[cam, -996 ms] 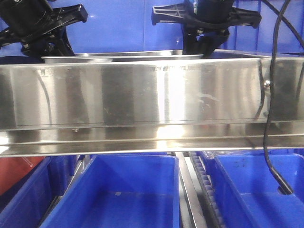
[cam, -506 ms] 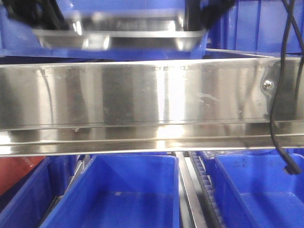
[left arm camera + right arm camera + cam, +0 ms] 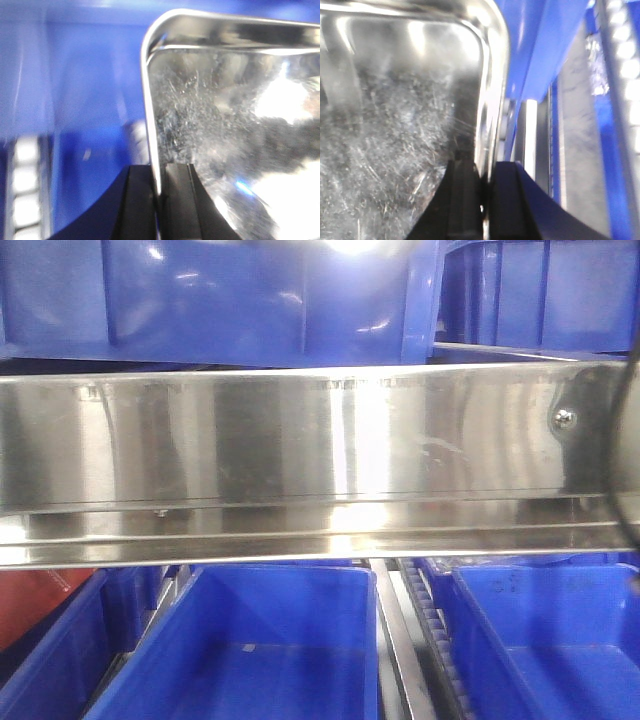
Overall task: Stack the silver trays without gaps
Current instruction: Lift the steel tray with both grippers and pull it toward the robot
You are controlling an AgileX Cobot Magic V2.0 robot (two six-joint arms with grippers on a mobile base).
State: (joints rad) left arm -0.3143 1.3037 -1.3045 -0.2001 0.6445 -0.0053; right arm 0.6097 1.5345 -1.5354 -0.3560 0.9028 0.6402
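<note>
The left hand is clenched on the silver tray: its two black fingers stand one outside and one inside the thin left rim, and they pinch this rim between them, a little below the rounded far corner. The tray floor, full of fine scratches and bright reflections, spreads to the right of this hand. Behind and to the left there is a blue wall, and at the left edge a blurred roller track. The right hand is also closed, grasping the opposite rim of the tray in the same way, one finger inside and one outside. Here the scratched floor lies to the left of the hand, and the rounded corner is at the top. To the right of the rim I see blue plastic and a second roller strip, out of focus. In the front view neither hand shows. A long steel rail with a screw crosses the middle, a blue bin stands above it, and two more blue bins sit below, beside something red. Whether the bright glint at the top edge is the tray, I cannot tell.
</note>
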